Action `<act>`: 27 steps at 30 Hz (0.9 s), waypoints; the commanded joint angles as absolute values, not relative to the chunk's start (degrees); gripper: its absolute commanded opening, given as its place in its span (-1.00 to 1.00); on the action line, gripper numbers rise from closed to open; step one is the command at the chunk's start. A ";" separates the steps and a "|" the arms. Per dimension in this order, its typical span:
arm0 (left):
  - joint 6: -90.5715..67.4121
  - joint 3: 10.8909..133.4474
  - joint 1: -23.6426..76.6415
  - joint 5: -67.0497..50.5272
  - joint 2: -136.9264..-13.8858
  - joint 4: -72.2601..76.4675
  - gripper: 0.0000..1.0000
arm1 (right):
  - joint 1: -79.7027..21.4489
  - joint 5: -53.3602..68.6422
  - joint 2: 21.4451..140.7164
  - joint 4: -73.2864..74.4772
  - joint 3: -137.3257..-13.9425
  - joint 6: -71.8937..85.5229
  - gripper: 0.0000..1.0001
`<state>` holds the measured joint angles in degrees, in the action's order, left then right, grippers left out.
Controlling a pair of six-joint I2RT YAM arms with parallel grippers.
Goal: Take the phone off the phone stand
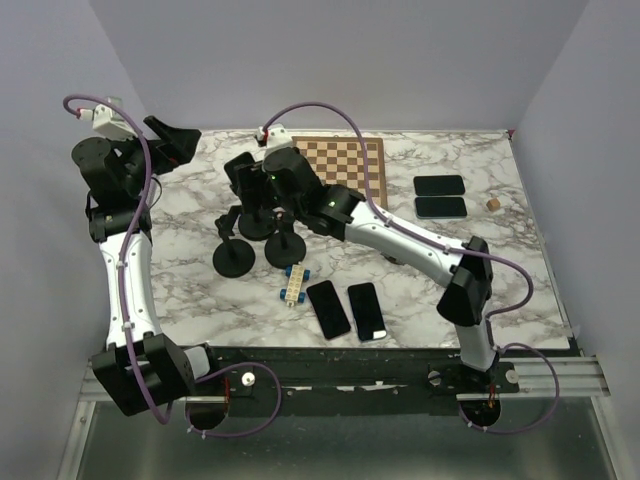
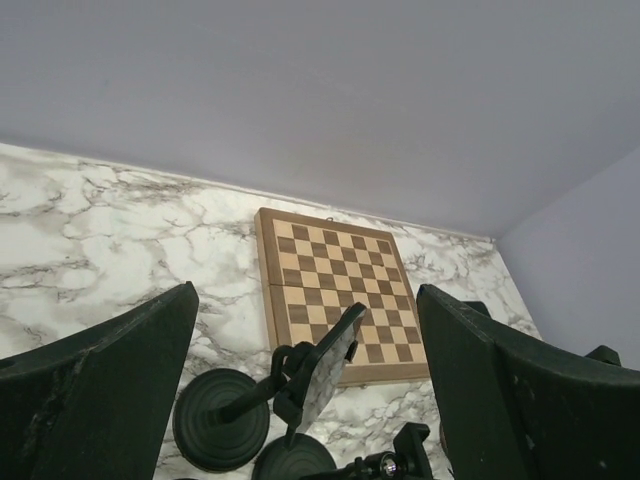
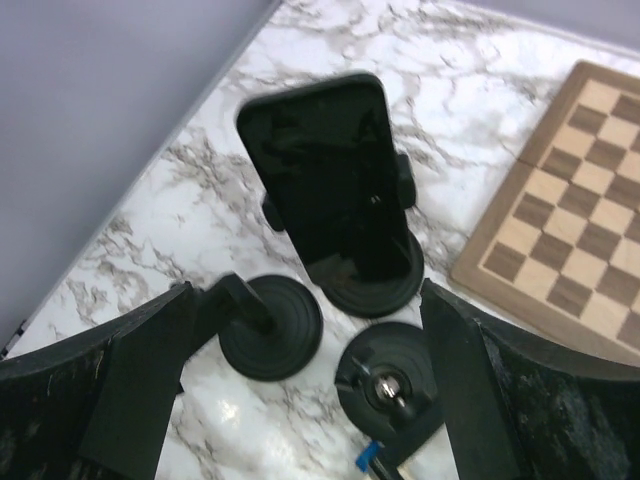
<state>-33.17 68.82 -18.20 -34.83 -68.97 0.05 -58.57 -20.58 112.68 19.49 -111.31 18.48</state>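
A black phone (image 3: 325,190) leans back in the clamp of a black phone stand (image 3: 375,285). My right gripper (image 3: 307,292) hovers above and just short of it, open, with nothing between its fingers (image 3: 120,390) and nothing touched. From the side, the left wrist view shows the same phone (image 2: 330,372) edge-on in its stand (image 2: 222,422), its glass reflecting the marble. My left gripper (image 2: 308,300) is open and empty, held high and well back from it. Overhead, the right gripper (image 1: 245,185) reaches over the stands and the left gripper (image 1: 172,140) is at the back left.
Two more round stand bases (image 3: 270,325) (image 3: 390,385) sit close to the phone's stand. A chessboard (image 1: 340,165) lies at the back. Two loose phones (image 1: 346,310) lie near the front edge, two others (image 1: 440,196) at the right. A blue-and-white block (image 1: 294,283) lies beside the stands.
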 commanded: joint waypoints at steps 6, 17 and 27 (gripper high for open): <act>-42.67 65.26 -24.67 -39.75 -68.68 9.41 0.93 | -59.01 -21.04 127.20 21.53 -131.03 10.46 1.00; -48.12 62.45 -26.76 -41.66 -68.35 15.93 0.90 | -59.01 -24.63 131.25 18.17 -134.42 6.37 1.00; -52.59 60.35 -28.67 -43.11 -69.16 21.32 0.89 | -57.65 -24.04 134.29 17.01 -137.49 6.86 1.00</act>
